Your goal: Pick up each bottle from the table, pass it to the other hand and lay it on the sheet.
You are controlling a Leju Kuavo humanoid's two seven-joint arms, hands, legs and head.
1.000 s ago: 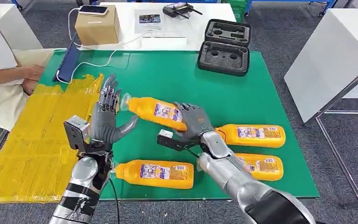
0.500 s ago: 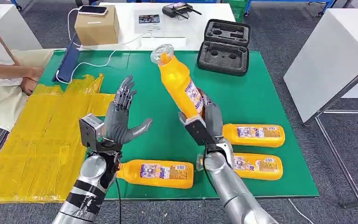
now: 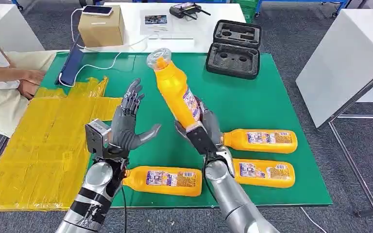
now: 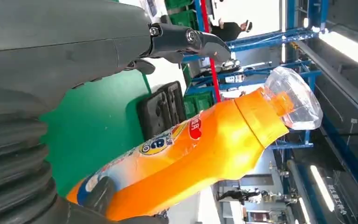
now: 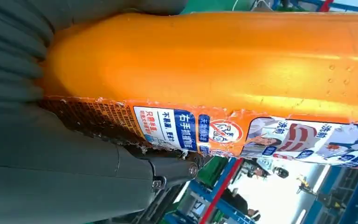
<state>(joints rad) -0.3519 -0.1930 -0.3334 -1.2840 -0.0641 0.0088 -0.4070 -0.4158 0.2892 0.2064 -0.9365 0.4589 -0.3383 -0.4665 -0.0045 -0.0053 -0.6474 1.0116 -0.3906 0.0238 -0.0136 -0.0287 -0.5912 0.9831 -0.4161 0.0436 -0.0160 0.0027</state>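
the right hand (image 3: 205, 130) gripped the lower end of an orange bottle (image 3: 175, 92), raised cap-up above the green tabletop (image 3: 252, 97); the left hand (image 3: 126, 127) waited beside it, fingers spread.

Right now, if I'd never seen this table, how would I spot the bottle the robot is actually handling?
Find the green table mat with orange bottles on it. Three lie flat near its front edge; the held bottle is above them, gripped low down by the right hand beside the open left hand. It alone stands raised, clear cap up, tilted toward the left hand.
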